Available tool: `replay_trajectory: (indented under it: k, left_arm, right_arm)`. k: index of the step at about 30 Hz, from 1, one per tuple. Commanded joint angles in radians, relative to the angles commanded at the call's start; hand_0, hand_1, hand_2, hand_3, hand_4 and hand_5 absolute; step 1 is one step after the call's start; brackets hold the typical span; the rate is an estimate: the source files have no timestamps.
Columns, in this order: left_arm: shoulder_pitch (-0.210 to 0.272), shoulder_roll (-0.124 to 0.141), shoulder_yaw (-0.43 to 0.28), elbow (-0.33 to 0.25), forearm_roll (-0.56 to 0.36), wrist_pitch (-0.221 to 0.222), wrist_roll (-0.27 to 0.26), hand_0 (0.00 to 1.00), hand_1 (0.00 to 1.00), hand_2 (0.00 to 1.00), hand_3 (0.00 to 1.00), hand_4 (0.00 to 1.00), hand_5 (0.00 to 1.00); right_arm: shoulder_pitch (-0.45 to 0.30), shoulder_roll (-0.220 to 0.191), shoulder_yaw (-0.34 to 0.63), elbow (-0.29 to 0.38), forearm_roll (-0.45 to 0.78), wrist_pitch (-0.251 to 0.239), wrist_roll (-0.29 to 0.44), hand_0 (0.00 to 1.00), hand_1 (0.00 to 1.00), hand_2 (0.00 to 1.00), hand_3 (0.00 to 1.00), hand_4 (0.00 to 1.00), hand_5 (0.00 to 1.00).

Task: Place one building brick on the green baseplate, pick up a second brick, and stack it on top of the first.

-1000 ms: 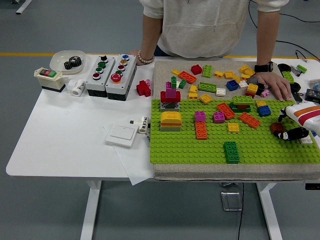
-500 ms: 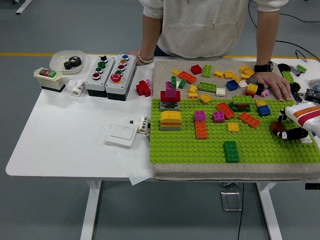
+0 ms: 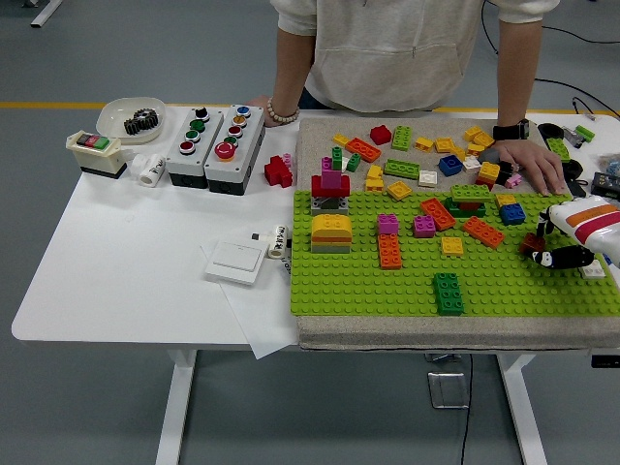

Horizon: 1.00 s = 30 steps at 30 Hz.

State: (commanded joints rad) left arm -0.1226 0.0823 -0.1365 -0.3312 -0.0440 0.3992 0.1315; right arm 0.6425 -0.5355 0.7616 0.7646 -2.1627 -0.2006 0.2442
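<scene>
White table (image 3: 136, 271) carries a beige mat with the green baseplate (image 3: 387, 286) laid flat on it, occupying the right half of the surface. At the baseplate's right edge, the robot's right hand (image 3: 560, 248) enters from the right; its black fingers (image 3: 567, 258) are curled around a dark red brick (image 3: 532, 243), which is partly hidden, and whether that brick touches the studs cannot be told. Near it on the baseplate lie an orange brick (image 3: 481, 232) and a blue brick (image 3: 511, 213). Toward the near edge sits a dark green brick (image 3: 448, 293); further left stand a yellow-topped block (image 3: 331, 233) and an orange stack with a magenta brick on top (image 3: 388, 244). Loose bricks are scattered on the mat beyond the baseplate. A person stands at the far side, one hand (image 3: 531, 165) resting flat on the mat among the loose bricks. On the table's left part are two button boxes (image 3: 215, 145), a white switch plate (image 3: 235, 262) and a white dish holding a gear (image 3: 131, 120).
</scene>
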Motion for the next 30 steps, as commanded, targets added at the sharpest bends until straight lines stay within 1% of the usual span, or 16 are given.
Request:
replay_trajectory:
  k: [2, 3, 10, 14, 20, 21, 27, 30]
  left_arm:
    - [0.000, 0.000, 0.000, 0.000, 0.000, 0.000, 0.000, 0.797, 0.777, 0.767, 0.597, 0.664, 0.682]
    - [0.001, 0.000, 0.000, 0.000, 0.000, 0.000, 0.000, 0.797, 0.776, 0.767, 0.598, 0.663, 0.683]
    - [0.001, 0.000, 0.000, 0.000, 0.000, -0.001, 0.000, 0.797, 0.775, 0.767, 0.598, 0.663, 0.682]
    - [0.002, 0.000, 0.000, 0.001, 0.001, -0.001, 0.001, 0.796, 0.774, 0.767, 0.597, 0.663, 0.682]
    - [0.006, -0.001, -0.005, 0.003, 0.009, -0.001, 0.004, 0.796, 0.774, 0.767, 0.597, 0.663, 0.682]
    - [0.006, -0.001, -0.006, 0.003, 0.011, -0.002, 0.005, 0.796, 0.773, 0.767, 0.597, 0.662, 0.683]
    - [0.011, -0.002, -0.010, 0.004, 0.023, -0.002, 0.009, 0.795, 0.772, 0.766, 0.597, 0.663, 0.683]
    - [0.014, -0.001, -0.013, 0.004, 0.028, -0.002, 0.011, 0.795, 0.772, 0.766, 0.597, 0.663, 0.683]
  right_arm:
    - [-0.001, -0.003, 0.000, 0.004, 0.001, -0.001, 0.001, 0.302, 0.423, 0.509, 0.500, 0.669, 0.566]
    - [-0.002, -0.003, 0.000, 0.004, 0.001, -0.001, 0.001, 0.292, 0.417, 0.502, 0.500, 0.638, 0.579]
    - [-0.006, -0.008, 0.004, 0.012, -0.003, -0.003, 0.003, 0.290, 0.413, 0.501, 0.500, 0.627, 0.567]
    - [-0.014, -0.016, 0.014, 0.036, -0.013, -0.005, 0.002, 0.291, 0.413, 0.500, 0.500, 0.626, 0.565]
    - [-0.031, -0.034, 0.028, 0.102, -0.024, -0.012, -0.001, 0.291, 0.413, 0.500, 0.500, 0.626, 0.565]
    - [-0.033, -0.036, 0.030, 0.109, -0.025, -0.012, -0.002, 0.290, 0.415, 0.499, 0.500, 0.615, 0.552]
    - [-0.074, -0.064, 0.045, 0.210, -0.041, -0.019, -0.008, 0.288, 0.414, 0.499, 0.501, 0.614, 0.546]
    - [-0.102, -0.086, 0.045, 0.286, -0.049, -0.021, -0.010, 0.288, 0.414, 0.499, 0.501, 0.614, 0.546]
